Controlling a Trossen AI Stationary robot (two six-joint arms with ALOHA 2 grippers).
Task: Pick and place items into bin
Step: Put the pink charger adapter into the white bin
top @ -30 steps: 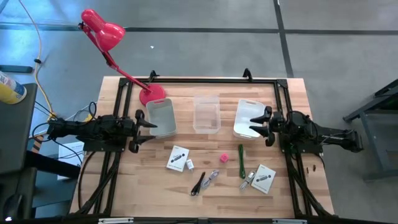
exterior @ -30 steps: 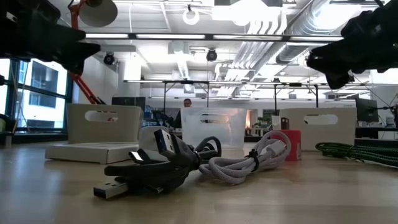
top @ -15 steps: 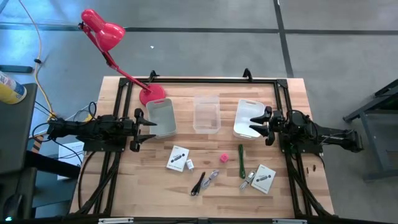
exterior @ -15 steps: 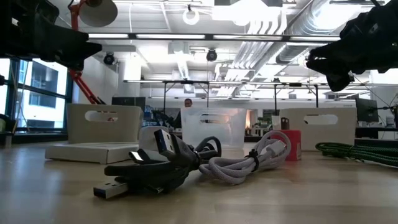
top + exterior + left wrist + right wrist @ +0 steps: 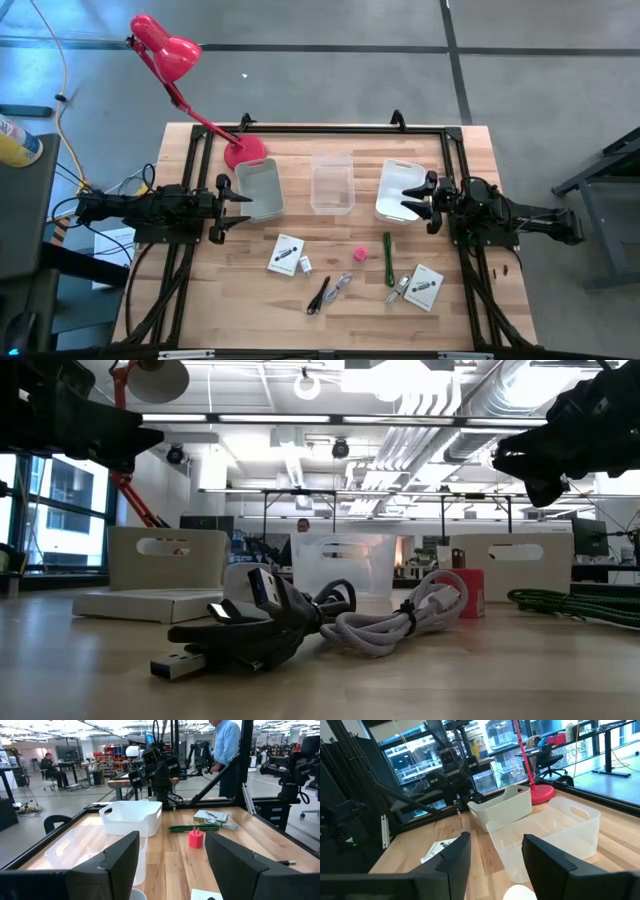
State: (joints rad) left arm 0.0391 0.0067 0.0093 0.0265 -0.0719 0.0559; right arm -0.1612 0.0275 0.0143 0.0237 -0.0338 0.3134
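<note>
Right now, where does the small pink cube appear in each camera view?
High view: pink cube on the bare wood, below the clear bin.
Low view: right of centre, behind the pale cable.
Left wrist view: centre, beside the green stick.
Right wrist view: not in it.
Shared landmark: the clear bin.

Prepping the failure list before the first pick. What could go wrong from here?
1. The black cable and the pale cable lie touching; lifting one may drag the other.
2. The white cards lie flat on the table, so jaws may slip off.
3. Three bins sit in a row; a drop could land in the wrong one.
</note>
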